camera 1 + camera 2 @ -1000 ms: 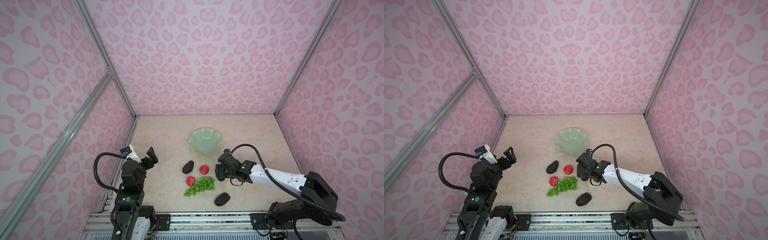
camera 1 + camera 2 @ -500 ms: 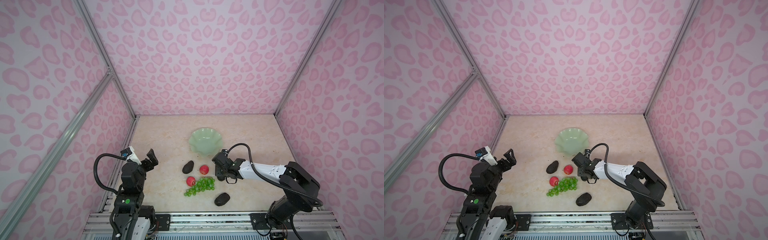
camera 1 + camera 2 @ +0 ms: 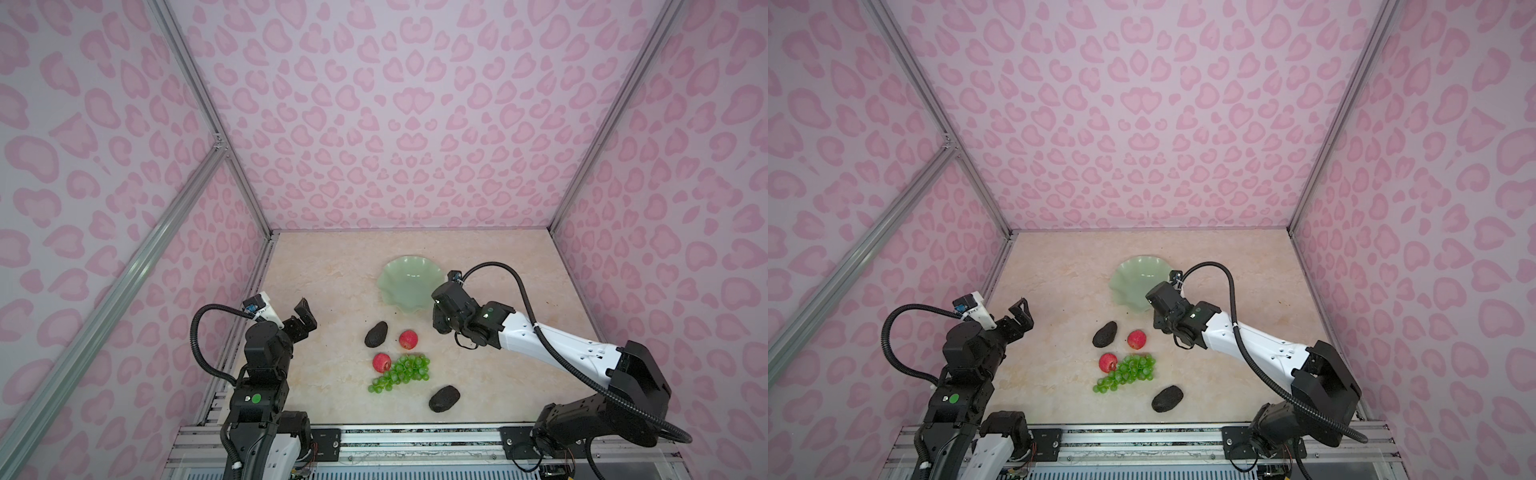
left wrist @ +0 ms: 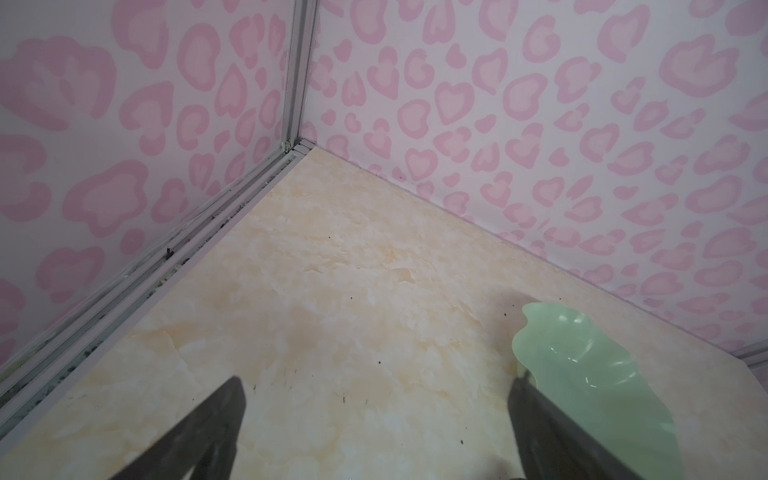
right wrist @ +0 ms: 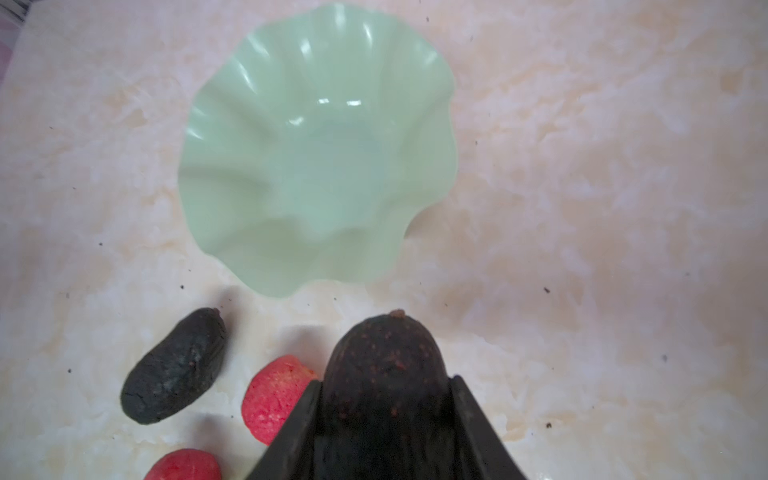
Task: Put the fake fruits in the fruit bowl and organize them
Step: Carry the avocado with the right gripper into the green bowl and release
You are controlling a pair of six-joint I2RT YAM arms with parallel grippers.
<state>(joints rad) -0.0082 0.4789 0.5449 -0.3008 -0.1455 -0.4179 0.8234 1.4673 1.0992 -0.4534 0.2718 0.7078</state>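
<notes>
The right claw (image 5: 385, 380) is closed narrow around a dark brown-black, rough-skinned oval fake avocado (image 5: 384, 349). Its stem end points toward the pale mint-green glossy bowl with a wavy scalloped rim (image 5: 316, 166), which is empty and just ahead. To do this well, I'd carry the fruit past the near rim to the bowl's middle and lower it close before letting go, so it can't roll out of the shallow dish. A second dark avocado (image 3: 376, 333), a small red apple (image 3: 408, 339), another red apple (image 3: 381, 362), a translucent green grape bunch (image 3: 401, 374) and a third avocado (image 3: 444, 399) lie on the marbled beige tabletop (image 3: 332, 270). The left claw (image 4: 376, 382) hangs wide, holding nothing. No brand, label or writing can be read
</notes>
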